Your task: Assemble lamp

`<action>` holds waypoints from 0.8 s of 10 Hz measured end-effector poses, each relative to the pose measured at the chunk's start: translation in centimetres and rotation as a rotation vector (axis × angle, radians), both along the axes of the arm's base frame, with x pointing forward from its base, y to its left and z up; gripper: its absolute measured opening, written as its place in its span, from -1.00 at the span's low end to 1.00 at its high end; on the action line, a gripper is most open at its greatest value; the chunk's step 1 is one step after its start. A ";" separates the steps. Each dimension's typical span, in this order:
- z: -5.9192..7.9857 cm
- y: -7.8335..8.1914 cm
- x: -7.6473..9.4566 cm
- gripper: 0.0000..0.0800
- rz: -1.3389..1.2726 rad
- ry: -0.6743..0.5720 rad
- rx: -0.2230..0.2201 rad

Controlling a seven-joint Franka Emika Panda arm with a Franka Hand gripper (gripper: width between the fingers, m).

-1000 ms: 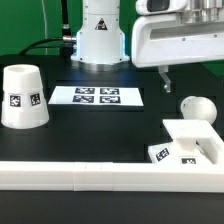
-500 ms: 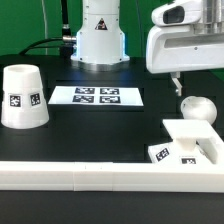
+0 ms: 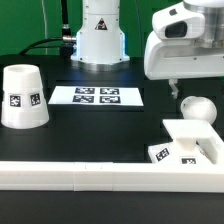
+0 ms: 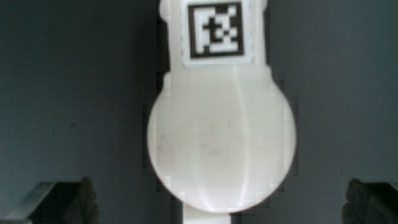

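Wrist view: the white plastic round-headed bulb (image 4: 217, 130) lies on the dark counter (image 4: 71, 90), with a black-and-white square tag (image 4: 217, 28) on its neck. The gripper (image 4: 214, 203) is spread wide. One dark fingertip (image 4: 54, 203) stands on either side of the bulb's rounded end, and neither touches it.

In the exterior view the bulb (image 3: 197, 108) rests on the black counter (image 3: 100, 130) at the exterior view's right, just beyond the flat square white base (image 3: 190, 140) with tags on its side. The gripper (image 3: 174, 86) hangs above the bulb, clear of it. The base sits just beside a long white rail (image 3: 90, 176). The marker board (image 3: 97, 96) lies near the middle. The tapered white cup-like shade (image 3: 22, 97) stands wide end down at the exterior view's left, well apart from the bulb.
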State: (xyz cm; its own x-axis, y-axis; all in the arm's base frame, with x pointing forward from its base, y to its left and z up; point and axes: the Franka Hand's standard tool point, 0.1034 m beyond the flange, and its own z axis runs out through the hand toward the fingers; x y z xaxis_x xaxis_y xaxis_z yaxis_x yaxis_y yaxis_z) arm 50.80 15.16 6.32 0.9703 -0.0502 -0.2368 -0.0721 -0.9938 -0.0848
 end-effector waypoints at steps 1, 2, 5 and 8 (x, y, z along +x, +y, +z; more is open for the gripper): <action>-0.1 0.1 0.3 0.75 0.001 0.028 0.001; -0.3 -0.1 -0.2 0.75 0.019 0.107 0.002; -1.0 -0.2 -0.8 0.75 0.036 0.285 0.001; -1.3 -0.2 -1.0 0.75 0.059 0.493 0.002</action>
State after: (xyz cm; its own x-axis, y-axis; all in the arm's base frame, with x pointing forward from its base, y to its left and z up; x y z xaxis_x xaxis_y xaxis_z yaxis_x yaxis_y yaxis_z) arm 49.81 15.00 5.00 0.7440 0.0021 -0.6681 -0.0479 -0.9973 -0.0565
